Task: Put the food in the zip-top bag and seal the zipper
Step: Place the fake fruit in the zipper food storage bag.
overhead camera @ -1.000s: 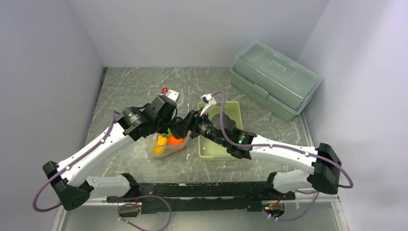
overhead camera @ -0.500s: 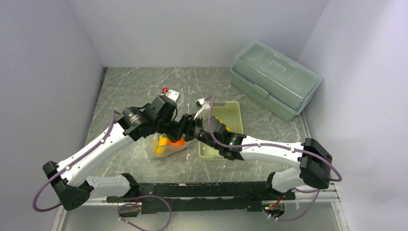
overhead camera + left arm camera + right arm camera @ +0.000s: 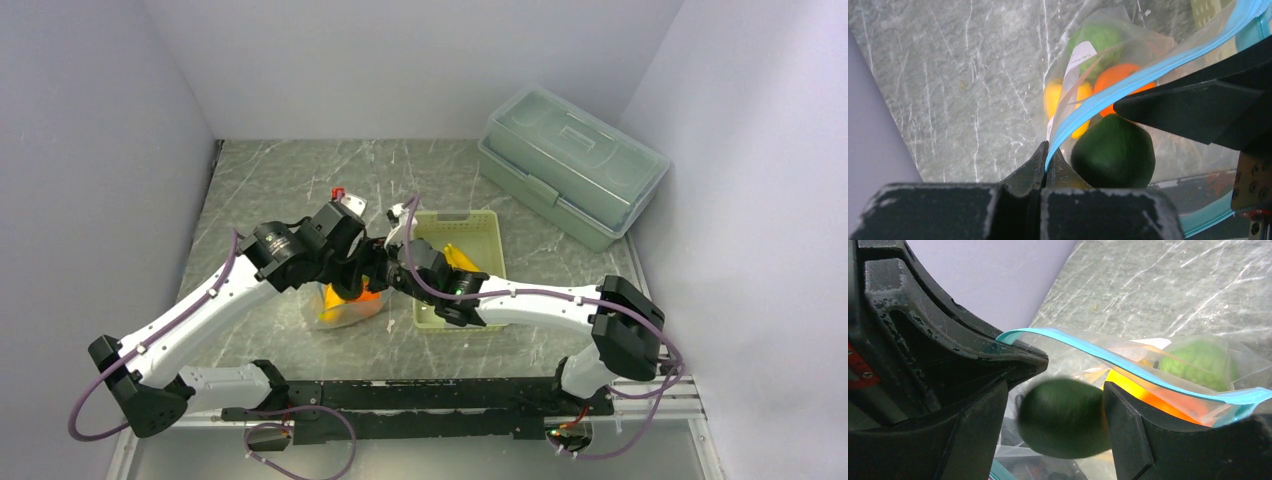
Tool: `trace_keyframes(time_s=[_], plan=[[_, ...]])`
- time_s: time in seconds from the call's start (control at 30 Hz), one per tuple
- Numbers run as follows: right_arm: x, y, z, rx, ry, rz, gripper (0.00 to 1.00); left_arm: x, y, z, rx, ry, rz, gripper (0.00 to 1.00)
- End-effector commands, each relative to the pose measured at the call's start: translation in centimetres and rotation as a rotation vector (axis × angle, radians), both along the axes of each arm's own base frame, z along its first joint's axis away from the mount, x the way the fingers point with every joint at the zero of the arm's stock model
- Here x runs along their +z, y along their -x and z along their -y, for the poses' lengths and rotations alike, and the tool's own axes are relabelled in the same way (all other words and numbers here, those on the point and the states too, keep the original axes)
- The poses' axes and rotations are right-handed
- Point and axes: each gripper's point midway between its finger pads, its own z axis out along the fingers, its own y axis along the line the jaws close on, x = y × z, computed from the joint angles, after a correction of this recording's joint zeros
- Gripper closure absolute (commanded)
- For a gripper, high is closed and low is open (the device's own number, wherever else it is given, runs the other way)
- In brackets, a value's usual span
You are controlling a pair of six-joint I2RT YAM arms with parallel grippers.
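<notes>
Left wrist: zip-top bag (image 3: 1160, 50) holds orange ball (image 3: 1115, 80) and bumpy green fruit (image 3: 1103, 37).

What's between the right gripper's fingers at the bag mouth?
The dark green avocado, motion-blurred, lies between the right gripper's spread fingers, just below the blue zipper. The right wrist view shows it most clearly.

label (image 3: 1080, 52) in zip-top bag (image 3: 1143, 47) illegible

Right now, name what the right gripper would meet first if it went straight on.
The avocado, blurred and just ahead between the open fingers of the right gripper, at the mouth of the bag. Behind it, likely the orange ball, though depth is unclear.
</notes>
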Motion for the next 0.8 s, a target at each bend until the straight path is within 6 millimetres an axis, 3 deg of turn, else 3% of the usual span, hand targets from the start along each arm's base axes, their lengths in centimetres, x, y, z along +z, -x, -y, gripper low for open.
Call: trace_keyframes(time_s=[0.0,0.47,0.77], plan=[[1.3,2.9,-1.8,0.138,-0.013,0.020,0.23,2.6,-1.3,2.8,-0.015,0.143,0.082,1.00],[2.9,3.1,0.4,0.121,-0.005,0.084,0.18,2.8,-1.4,2.7,-0.015,0.137,0.086,1.00],[5.4,2.3,5.8,-0.002,0.064,0.185,0.17,2.7,-1.5,2.4,-0.006,0.122,0.092,1.00]])
